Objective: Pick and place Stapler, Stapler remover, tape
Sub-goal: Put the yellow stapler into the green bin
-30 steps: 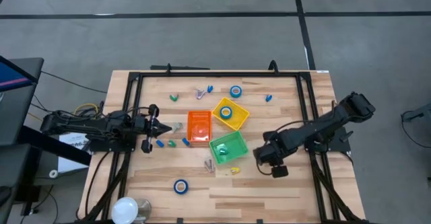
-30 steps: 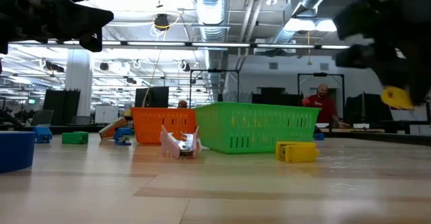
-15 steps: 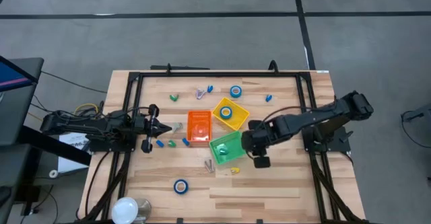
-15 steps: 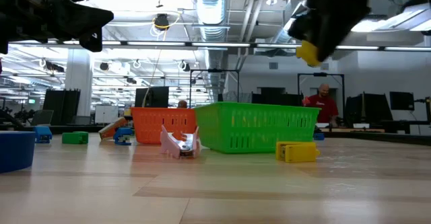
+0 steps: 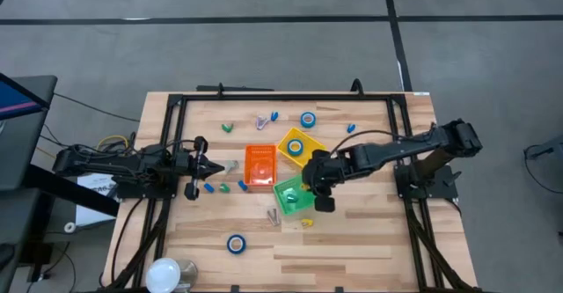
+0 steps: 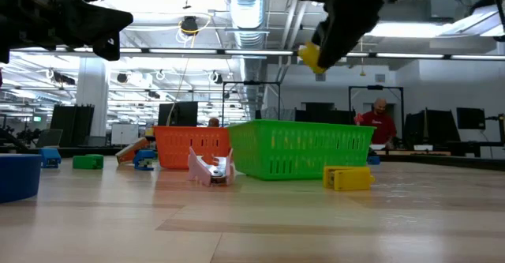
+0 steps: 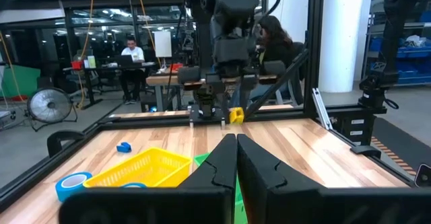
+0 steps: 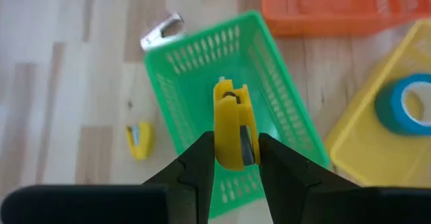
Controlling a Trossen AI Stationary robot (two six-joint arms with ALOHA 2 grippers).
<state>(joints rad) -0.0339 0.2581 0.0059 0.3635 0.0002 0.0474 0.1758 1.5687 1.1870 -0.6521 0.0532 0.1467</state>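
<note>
small yellow stapler, clamped upright

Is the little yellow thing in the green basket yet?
Not yet. The right end effector holds the yellow stapler in the air above the green basket.

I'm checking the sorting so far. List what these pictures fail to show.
- Green bin contents, in part: high view, the right gripper overhangs part of it; low view, its mesh wall hides them.
- Orange bin contents: high view, too small; right wrist view, cut off by the edge.
</note>
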